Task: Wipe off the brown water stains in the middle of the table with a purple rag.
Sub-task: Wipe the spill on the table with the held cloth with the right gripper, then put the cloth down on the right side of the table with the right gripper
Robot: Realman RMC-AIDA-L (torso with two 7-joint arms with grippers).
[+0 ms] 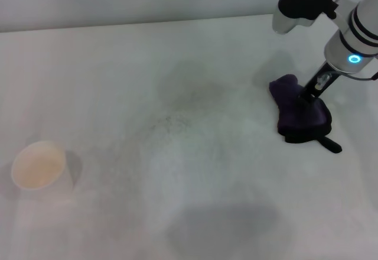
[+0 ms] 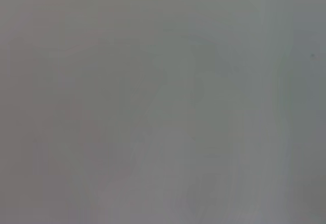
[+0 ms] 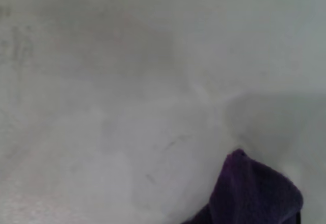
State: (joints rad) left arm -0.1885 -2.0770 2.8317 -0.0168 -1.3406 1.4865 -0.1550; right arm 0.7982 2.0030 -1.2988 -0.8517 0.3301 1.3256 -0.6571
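Observation:
The purple rag (image 1: 293,113) lies bunched on the white table (image 1: 177,201) at the right, its black loop tab (image 1: 329,145) trailing toward the front. My right gripper (image 1: 305,98) comes down from the upper right and is shut on the rag's top. A corner of the purple rag (image 3: 254,193) shows in the right wrist view. The brown water stains show faintly in the middle of the table. My left gripper is out of view.
A white paper cup (image 1: 38,165) stands at the left, near the front. The table's far edge (image 1: 147,23) runs along the back. The left wrist view shows only a plain grey surface.

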